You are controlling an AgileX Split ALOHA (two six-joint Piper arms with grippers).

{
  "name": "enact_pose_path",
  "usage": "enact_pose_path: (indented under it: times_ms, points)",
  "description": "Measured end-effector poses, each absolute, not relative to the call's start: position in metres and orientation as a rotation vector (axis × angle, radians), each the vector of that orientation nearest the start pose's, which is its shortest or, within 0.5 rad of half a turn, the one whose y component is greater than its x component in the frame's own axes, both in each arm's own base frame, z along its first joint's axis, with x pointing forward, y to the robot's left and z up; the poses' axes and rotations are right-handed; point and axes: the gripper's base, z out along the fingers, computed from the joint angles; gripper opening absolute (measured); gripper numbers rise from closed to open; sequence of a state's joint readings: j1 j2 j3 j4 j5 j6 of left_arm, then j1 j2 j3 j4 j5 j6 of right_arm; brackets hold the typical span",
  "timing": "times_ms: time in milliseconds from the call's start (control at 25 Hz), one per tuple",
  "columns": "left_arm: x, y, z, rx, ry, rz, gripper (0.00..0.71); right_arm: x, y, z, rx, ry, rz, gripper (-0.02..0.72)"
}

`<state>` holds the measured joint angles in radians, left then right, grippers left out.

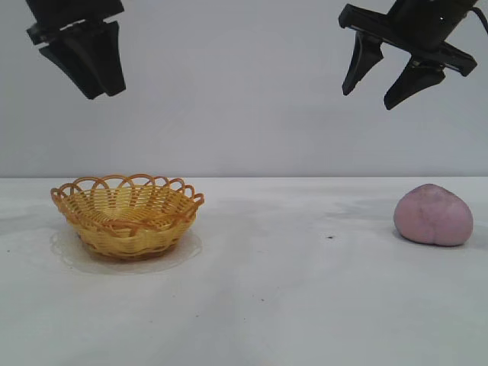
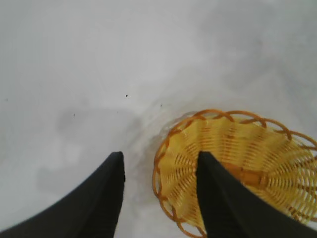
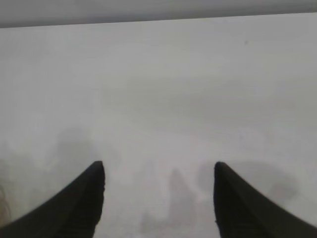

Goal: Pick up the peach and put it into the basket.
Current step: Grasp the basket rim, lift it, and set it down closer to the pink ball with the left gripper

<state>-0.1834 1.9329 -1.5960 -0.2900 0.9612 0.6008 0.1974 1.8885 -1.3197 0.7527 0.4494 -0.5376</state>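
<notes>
Your right gripper (image 1: 379, 85) hangs spread and empty, with the peach (image 1: 433, 215) below it on the table (image 1: 305, 290). Your left gripper (image 2: 159, 163), half-spread and empty, hovers above the basket (image 1: 126, 213), leaving the drop unobstructed.

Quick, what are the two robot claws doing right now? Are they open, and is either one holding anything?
Left end effector: open, holding nothing, high above the yellow woven wicker basket.
Right end effector: open, holding nothing.

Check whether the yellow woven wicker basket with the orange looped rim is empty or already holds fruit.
Empty. The yellow wicker basket shows only bare weave inside; the pale pink-mauve peach sits apart on the white table.
</notes>
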Motion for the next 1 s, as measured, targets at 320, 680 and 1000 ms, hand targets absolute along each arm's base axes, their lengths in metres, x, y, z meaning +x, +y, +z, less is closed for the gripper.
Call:
enact_pose_path:
  times_ms: [320, 680, 1000]
  points:
    - [0.437, -0.100, 0.214, 0.977, 2.799, -0.268, 0.339, 0.403, 0.108, 0.219, -0.187, 2.402, 0.530, 0.457]
    - [0.454, -0.103, 0.192, 0.985, 2.818, -0.275, 0.339, 0.403, 0.108, 0.219, -0.188, 2.404, 0.532, 0.457]
    - [0.449, -0.128, 0.188, 1.086, 2.802, -0.245, 0.339, 0.403, 0.108, 0.219, -0.188, 2.404, 0.532, 0.457]
